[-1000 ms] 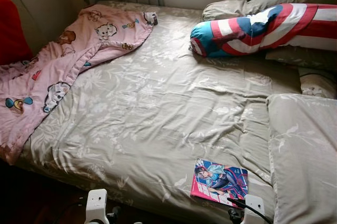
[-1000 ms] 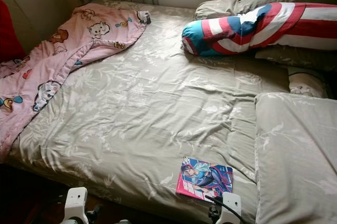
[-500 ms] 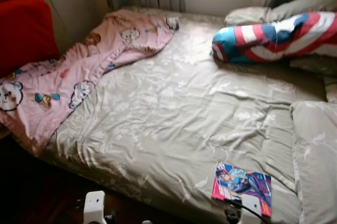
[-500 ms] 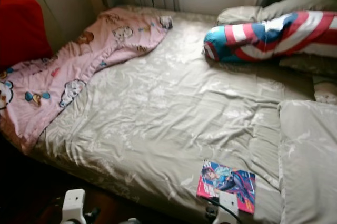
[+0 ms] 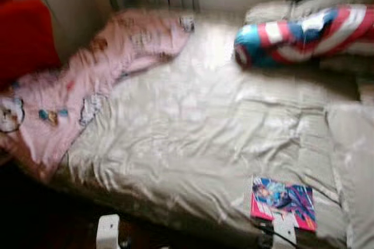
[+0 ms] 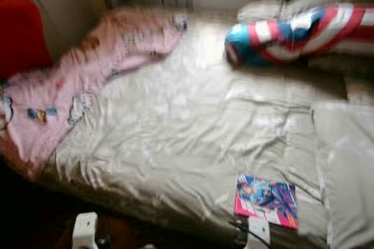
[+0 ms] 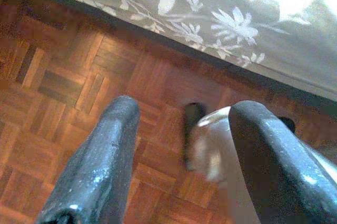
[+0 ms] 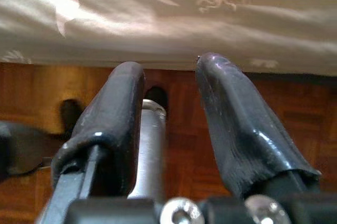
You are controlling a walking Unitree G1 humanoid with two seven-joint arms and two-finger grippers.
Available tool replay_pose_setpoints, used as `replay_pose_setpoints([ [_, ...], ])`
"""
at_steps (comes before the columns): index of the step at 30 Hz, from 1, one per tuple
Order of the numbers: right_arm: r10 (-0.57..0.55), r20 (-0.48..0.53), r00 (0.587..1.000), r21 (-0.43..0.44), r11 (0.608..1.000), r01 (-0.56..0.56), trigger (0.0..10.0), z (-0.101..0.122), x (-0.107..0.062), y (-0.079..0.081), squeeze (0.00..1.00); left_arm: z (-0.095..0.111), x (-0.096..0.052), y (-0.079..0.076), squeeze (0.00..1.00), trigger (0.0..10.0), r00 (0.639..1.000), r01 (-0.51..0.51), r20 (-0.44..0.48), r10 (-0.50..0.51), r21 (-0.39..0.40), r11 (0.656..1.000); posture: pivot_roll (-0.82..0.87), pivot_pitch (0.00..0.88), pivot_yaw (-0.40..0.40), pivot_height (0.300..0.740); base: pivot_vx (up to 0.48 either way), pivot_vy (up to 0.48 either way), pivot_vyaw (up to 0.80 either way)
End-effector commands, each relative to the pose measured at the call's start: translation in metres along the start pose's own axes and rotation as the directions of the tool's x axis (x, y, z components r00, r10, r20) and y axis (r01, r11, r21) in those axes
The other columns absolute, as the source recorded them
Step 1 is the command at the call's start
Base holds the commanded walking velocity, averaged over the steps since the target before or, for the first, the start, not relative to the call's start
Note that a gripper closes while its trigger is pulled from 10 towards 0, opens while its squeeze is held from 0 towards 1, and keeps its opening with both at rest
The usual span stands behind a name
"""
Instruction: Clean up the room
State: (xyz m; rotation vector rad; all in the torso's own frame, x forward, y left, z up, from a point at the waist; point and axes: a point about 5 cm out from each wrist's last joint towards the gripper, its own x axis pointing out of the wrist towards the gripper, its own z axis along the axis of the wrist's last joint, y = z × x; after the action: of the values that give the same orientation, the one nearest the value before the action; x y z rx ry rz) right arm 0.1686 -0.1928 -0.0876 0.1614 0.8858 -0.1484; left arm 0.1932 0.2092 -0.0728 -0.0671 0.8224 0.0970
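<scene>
The right gripper (image 8: 168,108) hangs low with its fingers apart and nothing between them, over the wooden floor (image 8: 295,124) just off the bed's near edge. The left gripper (image 7: 181,150) is likewise spread and bare above the parquet beside the bed's hanging cover (image 7: 237,19). A magazine (image 5: 283,202) lies flat at the near edge of the bed (image 5: 198,126), right of middle. A pink blanket (image 5: 87,85) drapes off the left side; a striped pillow (image 5: 298,33) sits at the far right. The head views are blurred.
</scene>
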Motion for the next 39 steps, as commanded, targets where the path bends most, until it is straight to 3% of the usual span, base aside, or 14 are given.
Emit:
replay_pose_setpoints([
  [1, 0.027, -0.021, 0.999, 0.004, 1.0, -0.027, 10.0, -0.0046, 0.0003, 0.0106, 0.0, -0.0089, -0.0036, 0.01, 0.0, 10.0, 0.999, -0.026, -0.031, 0.027, 0.009, 1.0, 0.07, 0.191, 0.011, 0.736, 0.0, 0.401, 0.0],
  [39, 0.009, -0.015, 1.0, -0.02, 1.0, -0.009, 10.0, -0.0017, 0.0007, 0.0066, 0.0, -0.0104, -0.0035, 0.0077, 0.0, 10.0, 0.999, -0.03, -0.034, 0.03, -0.009, 1.0, 0.06, 0.185, -0.016, 0.736, 0.0, 0.401, 0.0],
])
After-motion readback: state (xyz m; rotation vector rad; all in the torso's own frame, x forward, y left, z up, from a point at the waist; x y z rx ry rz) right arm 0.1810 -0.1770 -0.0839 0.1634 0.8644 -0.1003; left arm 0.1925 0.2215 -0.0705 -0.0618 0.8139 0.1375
